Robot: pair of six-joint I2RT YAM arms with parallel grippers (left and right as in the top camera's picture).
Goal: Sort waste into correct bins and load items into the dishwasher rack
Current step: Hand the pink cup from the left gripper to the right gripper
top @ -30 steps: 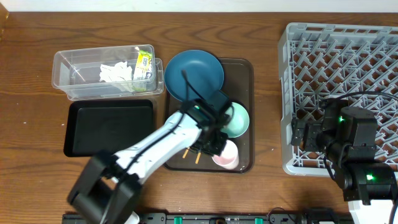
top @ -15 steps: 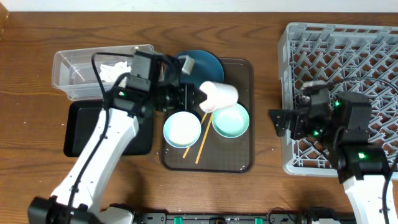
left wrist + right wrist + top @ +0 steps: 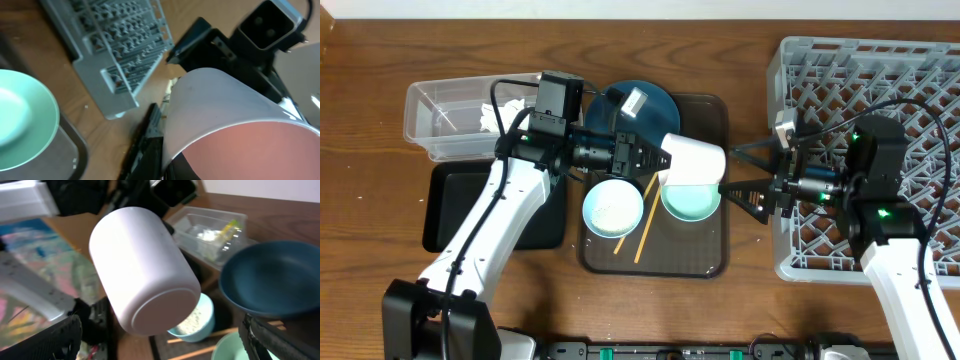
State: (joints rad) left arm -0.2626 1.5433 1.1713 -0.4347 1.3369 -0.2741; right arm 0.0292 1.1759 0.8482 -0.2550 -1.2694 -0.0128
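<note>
The pink cup [image 3: 692,160] is gripped at its rim by the left hand [image 3: 653,165] and held on its side above the brown tray [image 3: 710,115]. Its base is turned toward the right hand [image 3: 732,170], whose fingers are spread wide on either side of it. Rice [image 3: 192,322] is seen in the pale bowl [image 3: 613,208], set on the tray beside the mint-green bowl [image 3: 690,200]. Tissue [image 3: 490,115] and the wrapper [image 3: 227,228] are contained in the clear tub [image 3: 450,140].
</note>
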